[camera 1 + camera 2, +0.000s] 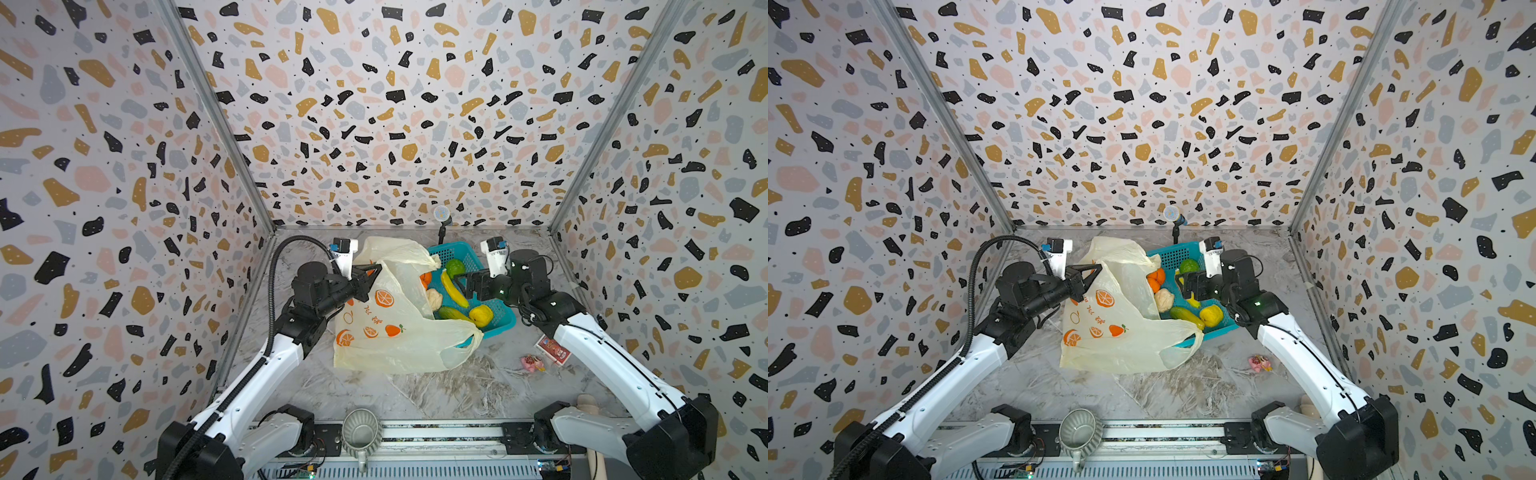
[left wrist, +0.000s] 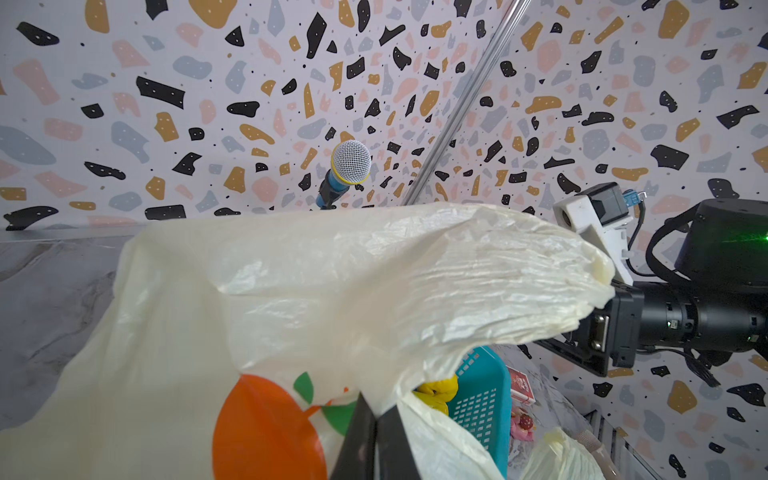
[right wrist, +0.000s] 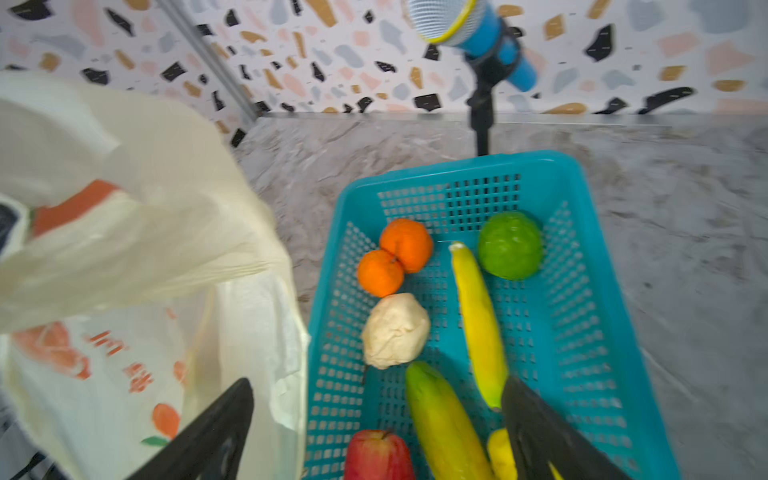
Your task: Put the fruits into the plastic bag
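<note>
Left gripper (image 1: 371, 271): my jaws are closed, pinching the upper rim of the plastic bag (image 1: 390, 332) and holding it raised. The bag sits mid-frame in both top views. It spreads down and right from the pinch, its right edge draped over the teal basket (image 1: 500, 322). Right gripper (image 1: 465, 286): my jaws are wide apart and empty, above the banana (image 1: 450, 288) in the basket, just right of the bag.
</note>
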Tool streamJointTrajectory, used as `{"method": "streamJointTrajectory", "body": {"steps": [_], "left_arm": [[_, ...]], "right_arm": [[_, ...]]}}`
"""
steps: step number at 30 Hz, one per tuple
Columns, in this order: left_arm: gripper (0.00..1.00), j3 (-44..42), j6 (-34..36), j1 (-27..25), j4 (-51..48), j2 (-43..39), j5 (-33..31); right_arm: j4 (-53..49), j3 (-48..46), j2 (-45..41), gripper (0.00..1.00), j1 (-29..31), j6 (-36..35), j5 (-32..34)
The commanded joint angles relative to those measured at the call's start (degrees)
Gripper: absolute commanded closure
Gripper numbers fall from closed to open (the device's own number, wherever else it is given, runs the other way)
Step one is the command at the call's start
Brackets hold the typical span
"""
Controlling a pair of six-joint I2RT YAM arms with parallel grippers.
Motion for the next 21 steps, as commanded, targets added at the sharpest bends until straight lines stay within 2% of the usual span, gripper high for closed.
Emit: {"method": "streamJointTrajectory", "body": {"steps": [1,7,12,14,17,19,21], "left_arm": [[1.0,0.18,1.32,0.39,0.67,-1.16,1.52],[1.0,-0.25,0.46,0.33,-0.03,-1.51,1.79],[1.0,-0.43,0.19,0.24,-0.04,-1.51,3.47],[1.0,-0.35,0.6,0.24,-0.66,-1.59,4.55],[1.0,-0.43,1.29,0.24,-1.92,-2.01,6.12],[1.0,-0.76,2.12,0.24,-2.99,-2.31,6.95],[1.0,-0.95,3.18,0.26,-4.4,-2.65,6.81]], "right_arm": [[6.81,-0.79,-1.7,0.07,2.13,-1.2,-7.44],[10.39,1.2,2.21,0.06,7.98,-2.57,-7.35],[16.85,2.23,4.81,0.07,9.07,-0.81,-5.18],[19.14,2.88,5.81,0.12,9.3,-0.62,-3.17],[22.57,3.74,7.14,0.39,9.31,-1.02,-0.41],[24.07,4.86,7.95,0.6,9.3,-1.75,-0.82],[24.39,6.17,8.71,0.87,9.32,-2.64,-2.05]]}}
